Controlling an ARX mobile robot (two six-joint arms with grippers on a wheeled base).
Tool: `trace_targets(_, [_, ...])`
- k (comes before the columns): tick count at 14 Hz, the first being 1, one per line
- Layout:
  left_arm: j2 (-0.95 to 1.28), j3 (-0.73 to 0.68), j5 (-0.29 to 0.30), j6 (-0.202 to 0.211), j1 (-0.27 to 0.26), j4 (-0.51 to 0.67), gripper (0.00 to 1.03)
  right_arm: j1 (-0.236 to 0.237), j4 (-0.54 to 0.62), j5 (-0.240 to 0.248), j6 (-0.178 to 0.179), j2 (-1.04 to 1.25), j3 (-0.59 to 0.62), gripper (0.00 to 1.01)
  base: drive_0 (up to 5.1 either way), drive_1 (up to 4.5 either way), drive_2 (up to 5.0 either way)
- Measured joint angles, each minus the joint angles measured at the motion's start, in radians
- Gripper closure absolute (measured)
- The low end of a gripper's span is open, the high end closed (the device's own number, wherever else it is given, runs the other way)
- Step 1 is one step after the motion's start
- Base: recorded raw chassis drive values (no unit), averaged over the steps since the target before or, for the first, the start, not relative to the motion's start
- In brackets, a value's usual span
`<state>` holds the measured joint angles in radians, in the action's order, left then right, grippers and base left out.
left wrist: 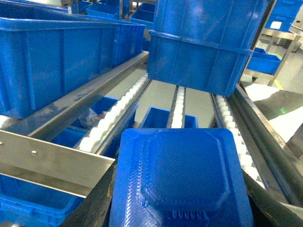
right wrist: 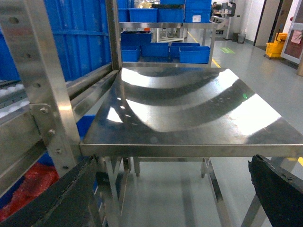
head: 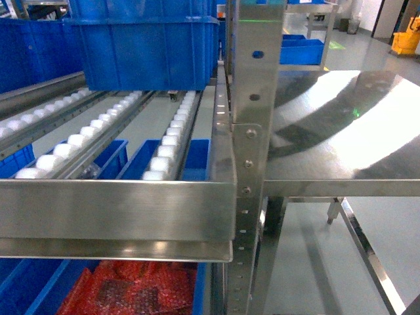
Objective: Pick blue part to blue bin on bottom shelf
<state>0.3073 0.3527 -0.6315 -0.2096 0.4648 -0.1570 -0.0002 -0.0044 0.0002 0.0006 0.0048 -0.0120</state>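
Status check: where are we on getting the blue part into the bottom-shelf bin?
Pickup looks done: the left gripper holds the blue part over the white roller tracks. The right gripper is open and empty. Left: lowering to the bottom shelf and dropping it in a blue bin.

A polished stainless-steel table (right wrist: 189, 109) reflects overhead light. Beyond it: glossy grey floor (right wrist: 265, 61), a yellow mop bucket (right wrist: 274, 42), stacked blue plastic crates (right wrist: 156, 47).
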Motion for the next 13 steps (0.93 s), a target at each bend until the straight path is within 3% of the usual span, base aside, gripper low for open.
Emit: trace_targets(13, [-0.002, 0.0, -0.001, 0.0, -0.001, 0.001, 0.6, 0.0, -0.002, 0.0, 0.0, 0.0, 0.0, 0.03, -5.0, 2.43, 2.4])
